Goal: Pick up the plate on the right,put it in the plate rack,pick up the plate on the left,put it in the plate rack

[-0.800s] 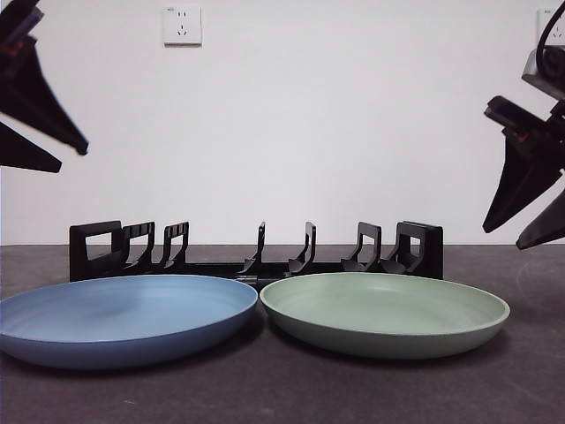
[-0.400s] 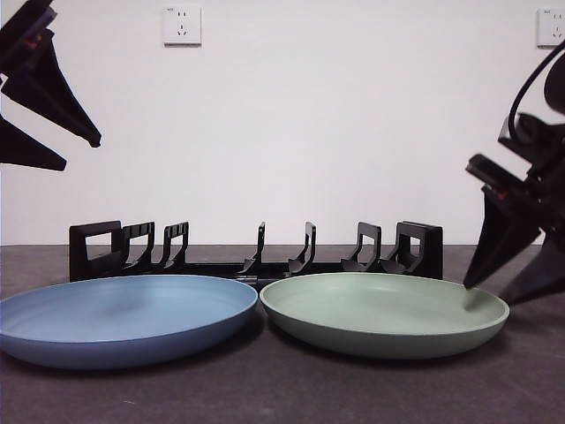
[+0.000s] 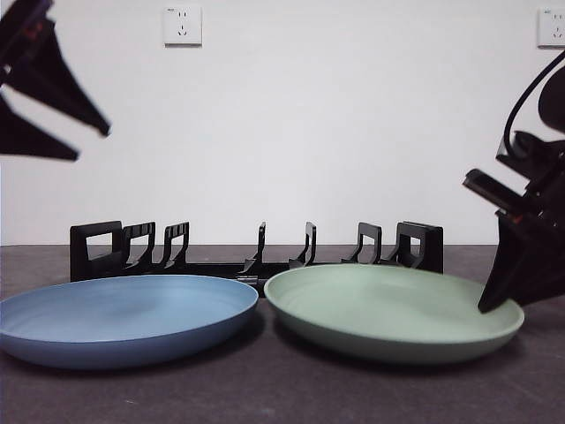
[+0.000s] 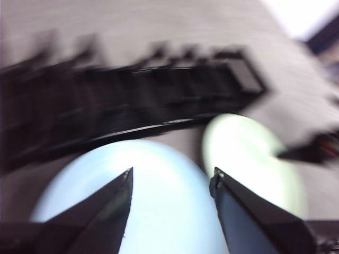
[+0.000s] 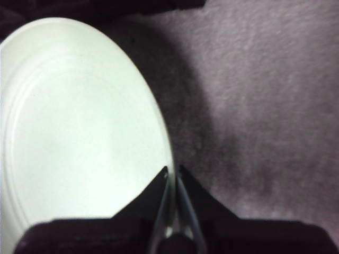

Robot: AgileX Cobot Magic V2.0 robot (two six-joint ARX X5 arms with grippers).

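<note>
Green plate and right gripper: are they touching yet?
Touching. The right wrist view shows the right gripper with its jaws closed on the green plate rim; the front view shows that edge still low.

We see a pale green plate (image 3: 388, 311) and a plain blue plate (image 3: 124, 318), both unpatterned. Behind them stands the black plate rack (image 3: 256, 252) on a dark grey table (image 3: 282, 393), before a white wall (image 3: 309, 115).
</note>
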